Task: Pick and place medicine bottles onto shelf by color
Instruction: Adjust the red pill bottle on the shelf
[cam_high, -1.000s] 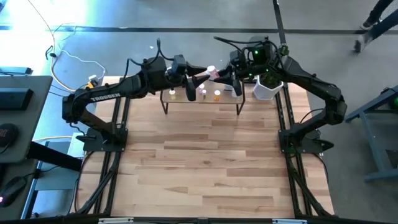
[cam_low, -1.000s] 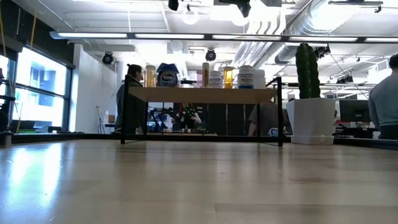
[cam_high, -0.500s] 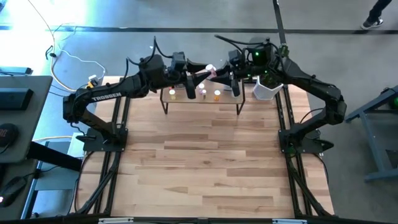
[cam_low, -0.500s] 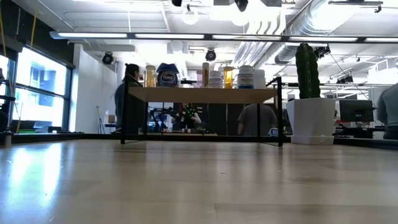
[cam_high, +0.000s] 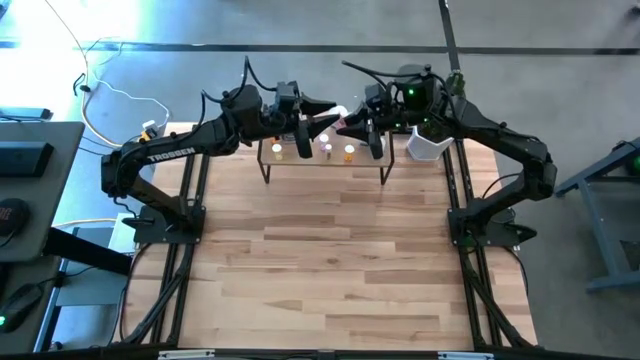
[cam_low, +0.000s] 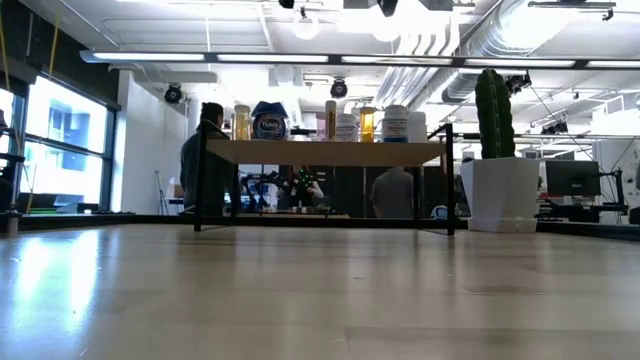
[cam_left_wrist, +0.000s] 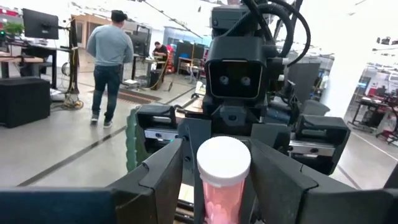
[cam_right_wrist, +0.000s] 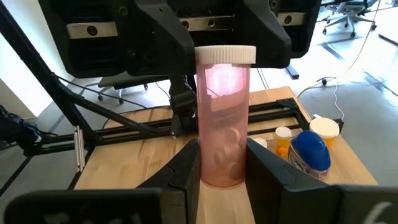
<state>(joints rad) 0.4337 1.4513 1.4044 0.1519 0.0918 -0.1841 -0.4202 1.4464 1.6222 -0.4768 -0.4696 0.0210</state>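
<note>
In the upper centre of the high view, above the shelf (cam_high: 322, 158), both grippers meet around 1 pink bottle (cam_right_wrist: 224, 118). The right gripper (cam_right_wrist: 221, 163) clamps its base; the left gripper (cam_left_wrist: 214, 176) brackets its white cap, grip uncertain. Risk: if either arm pulls early, the bottle could tip or drop onto the bottles (cam_high: 312, 151) below. "TROSSEN" is readable on the left arm (cam_high: 168, 153).

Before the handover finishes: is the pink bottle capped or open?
Capped. A white lid sits on the pink bottle, which is held between the right pincer's fingers; the left pincer flanks its lid end.
</note>
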